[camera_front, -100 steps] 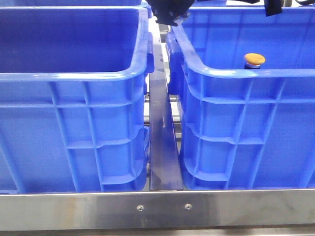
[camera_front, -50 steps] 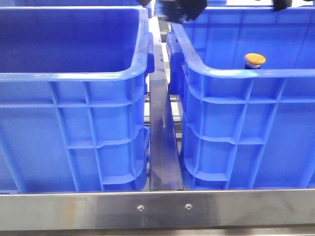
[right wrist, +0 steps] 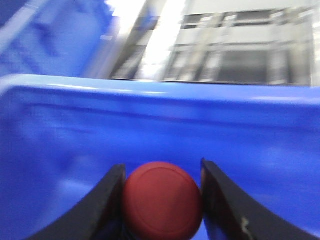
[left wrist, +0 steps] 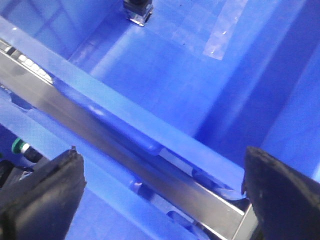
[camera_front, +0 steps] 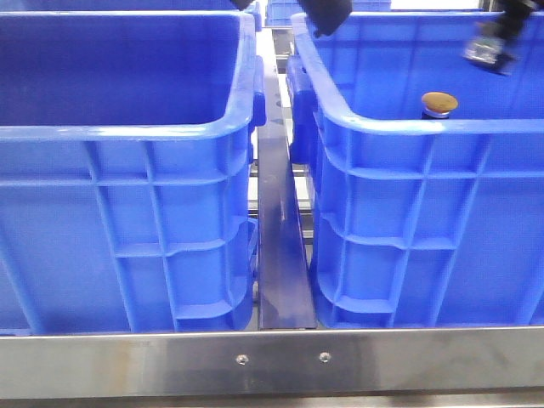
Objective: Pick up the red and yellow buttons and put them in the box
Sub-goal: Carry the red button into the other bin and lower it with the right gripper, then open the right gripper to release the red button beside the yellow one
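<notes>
The red button (right wrist: pixel 162 199) sits clamped between the two dark fingers of the right pincer (right wrist: pixel 161 202), its round cap facing the wrist camera and touching both fingers (right wrist: pixel 107 205); behind it runs the blurred blue wall and rim of a crate. In the front view the right pincer (camera_front: pixel 491 42) appears only as a blurred shape at the upper right, above the right blue crate (camera_front: pixel 425 221). The yellow-orange button (camera_front: pixel 439 104) stands inside that right crate, just behind its near rim, with only its cap and a bit of dark body showing over the edge. The left blue crate (camera_front: pixel 127 221) stands beside it across a narrow gap bridged by a metal rail (camera_front: pixel 280 255). The left pincer (left wrist: pixel 165 200) is released, its fingers spread wide apart, hanging over the rail and the crate rims; a small dark part (left wrist: pixel 138 8) lies on the crate floor below it.
</notes>
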You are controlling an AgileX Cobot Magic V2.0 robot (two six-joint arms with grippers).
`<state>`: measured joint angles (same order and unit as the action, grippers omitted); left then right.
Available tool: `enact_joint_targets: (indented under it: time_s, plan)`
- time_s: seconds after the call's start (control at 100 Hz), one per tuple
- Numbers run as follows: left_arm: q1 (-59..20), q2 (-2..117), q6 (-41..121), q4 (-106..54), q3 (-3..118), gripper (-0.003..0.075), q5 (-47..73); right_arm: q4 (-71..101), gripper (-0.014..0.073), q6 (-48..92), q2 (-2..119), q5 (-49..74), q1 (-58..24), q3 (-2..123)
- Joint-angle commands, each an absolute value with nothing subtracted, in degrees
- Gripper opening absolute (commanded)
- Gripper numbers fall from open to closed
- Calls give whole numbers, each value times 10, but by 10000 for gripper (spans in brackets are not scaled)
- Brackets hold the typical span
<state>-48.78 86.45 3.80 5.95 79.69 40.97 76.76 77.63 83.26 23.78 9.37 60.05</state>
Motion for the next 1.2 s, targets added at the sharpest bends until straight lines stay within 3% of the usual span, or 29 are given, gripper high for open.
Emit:
enact_joint_targets:
  time_s: [0.0,0.44,1.19]
  plan:
    - [-493,838,38,66,814,601,382,770,164,799,820,174,97,618]
    - [-493,838,38,66,814,601,382,770,164,829,933,24,67,626]
    - [-493,838,38,66,814,601,387,770,167,840,992,0,59,667]
